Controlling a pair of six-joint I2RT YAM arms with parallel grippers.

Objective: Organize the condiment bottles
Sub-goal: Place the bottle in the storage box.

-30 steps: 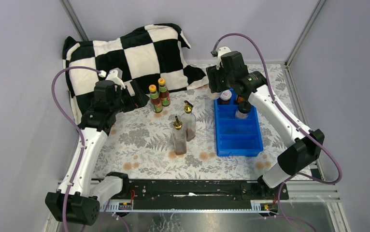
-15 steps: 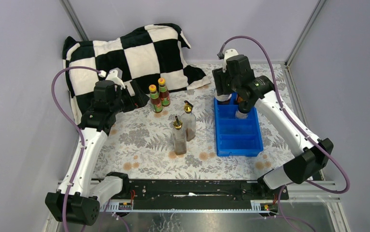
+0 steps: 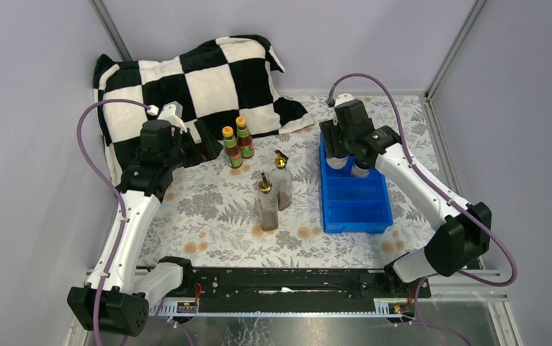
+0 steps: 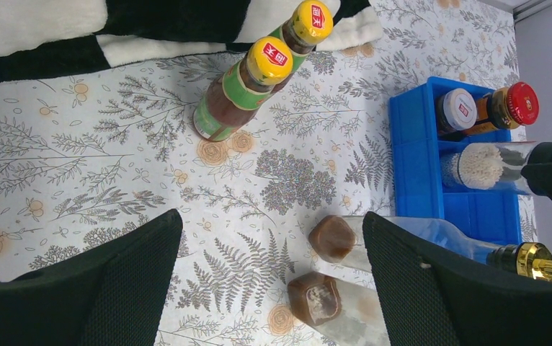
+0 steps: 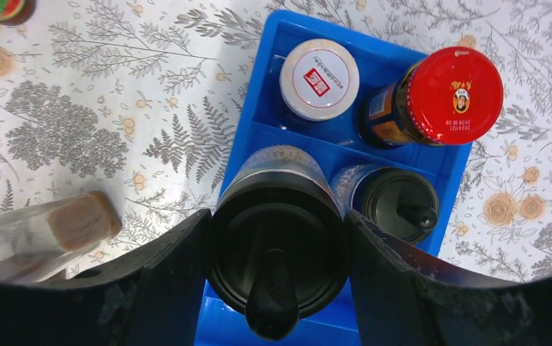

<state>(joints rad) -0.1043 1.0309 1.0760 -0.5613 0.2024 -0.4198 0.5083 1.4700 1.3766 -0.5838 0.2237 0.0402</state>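
Observation:
My right gripper (image 5: 279,268) is shut on a black-capped shaker (image 5: 280,245) and holds it upright over the second row of the blue tray (image 3: 354,209), left of the other black-capped shaker (image 5: 395,204). The white-lidded jar (image 5: 319,78) and the red-lidded jar (image 5: 453,95) stand in the tray's far row. Two orange-capped sauce bottles (image 3: 234,144) stand near the pillow. Two gold-spouted bottles (image 3: 273,191) stand mid-table. My left gripper (image 4: 269,281) is open and empty, above the table to the left of the sauce bottles.
A black-and-white checkered pillow (image 3: 187,79) lies at the back left. The blue tray's near rows (image 3: 356,205) hold nothing. Grey walls close in the table on three sides.
My right gripper has moved toward the near side and down with the shaker, from above the tray's far end to the second row. The left arm has not moved.

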